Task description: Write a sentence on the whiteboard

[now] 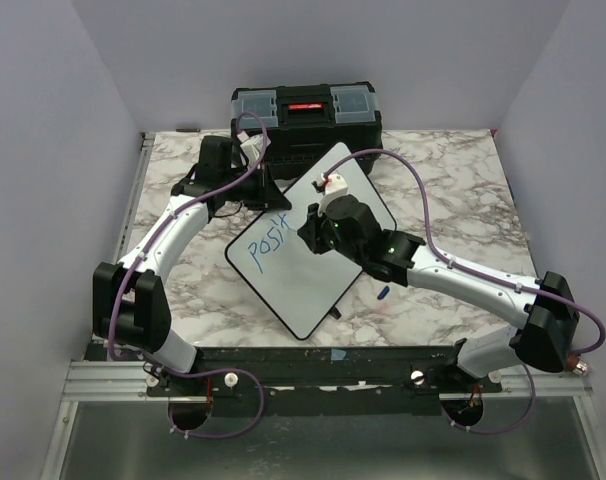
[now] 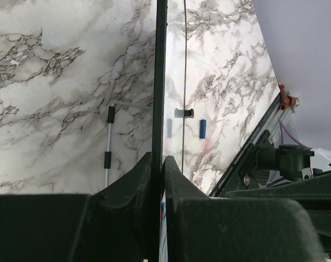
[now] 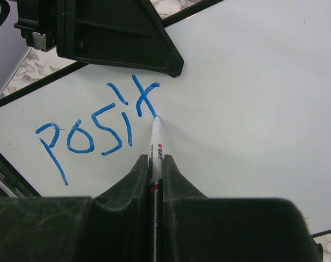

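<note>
glossy white, the board (image 1: 305,285) was held askew above the marble table (image 1: 453,200), its far edge pinched in the closed left claw (image 2: 159,162); thin, stiff and probably light and slippery, it seemed best held by the frame. the right claw (image 3: 155,162) was clamped on a slim marker (image 3: 156,143), tip touching the blue letters (image 3: 100,128) "posix", likely needing only light pressure.

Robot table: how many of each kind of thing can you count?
claws: 2 (left claw, right claw)
whiteboard: 1
marker: 1
toolbox: 1
blue cap: 1
total: 6
</note>
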Robot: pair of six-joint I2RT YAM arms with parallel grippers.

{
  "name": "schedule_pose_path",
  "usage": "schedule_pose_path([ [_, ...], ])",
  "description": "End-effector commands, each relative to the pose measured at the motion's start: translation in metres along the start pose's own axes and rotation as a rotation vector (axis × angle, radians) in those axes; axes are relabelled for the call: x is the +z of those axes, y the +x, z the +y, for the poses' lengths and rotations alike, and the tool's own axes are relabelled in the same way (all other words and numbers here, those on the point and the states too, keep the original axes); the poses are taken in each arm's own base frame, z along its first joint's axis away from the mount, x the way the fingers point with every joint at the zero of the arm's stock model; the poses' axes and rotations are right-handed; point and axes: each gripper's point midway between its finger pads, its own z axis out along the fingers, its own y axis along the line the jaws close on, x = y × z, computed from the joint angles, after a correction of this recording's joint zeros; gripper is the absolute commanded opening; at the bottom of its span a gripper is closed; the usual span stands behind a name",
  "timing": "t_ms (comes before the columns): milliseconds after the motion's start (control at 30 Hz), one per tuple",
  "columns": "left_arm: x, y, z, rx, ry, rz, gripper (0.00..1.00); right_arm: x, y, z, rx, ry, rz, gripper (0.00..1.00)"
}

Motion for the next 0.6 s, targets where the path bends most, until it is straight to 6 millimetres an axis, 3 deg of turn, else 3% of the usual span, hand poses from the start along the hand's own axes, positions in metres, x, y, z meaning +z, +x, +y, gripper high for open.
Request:
schedule_pose_path([
  [0,-0.007,-0.023,-0.013,0.113,0.008,-0.081,0.00,0.002,0.019,-0.015,-0.014,0.065,0.054,0.01],
  [567,-0.006,-0.023,-0.014,0.118,0.015,-0.081,0.00,0.005,-0.026,-0.012,-0.033,0.106,-0.049,0.01],
])
